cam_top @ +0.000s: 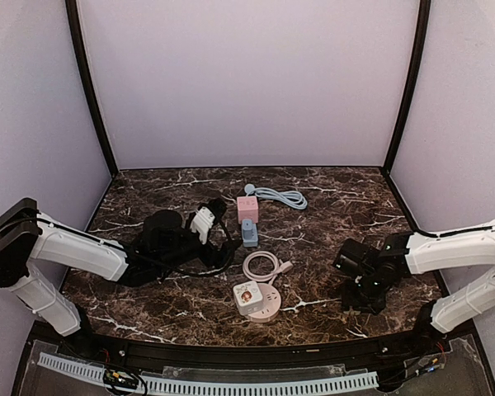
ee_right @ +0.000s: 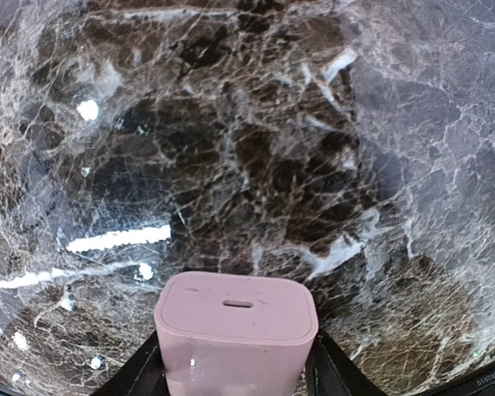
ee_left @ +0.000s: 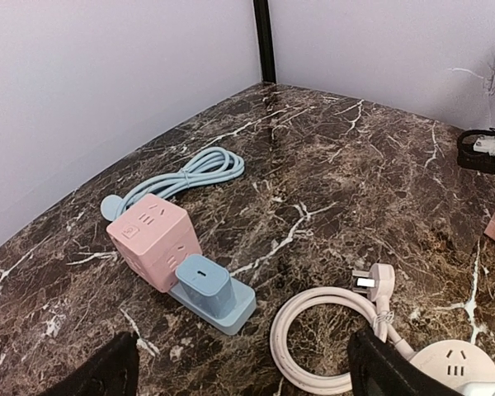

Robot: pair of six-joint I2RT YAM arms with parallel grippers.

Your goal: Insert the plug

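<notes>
Soft even light; pink plug [ee_right: 235,330] sharp

You have nothing legible to go on: the only print is a tiny row of characters on the dark edge [ee_right: 488,379] low and right of your right gripper [ee_right: 235,363], too small to read.

Left hand [ee_left: 247,367] wide open, right hand [ee_right: 235,375] pointing down, seemingly clamping pink plug [ee_right: 235,318]
</notes>
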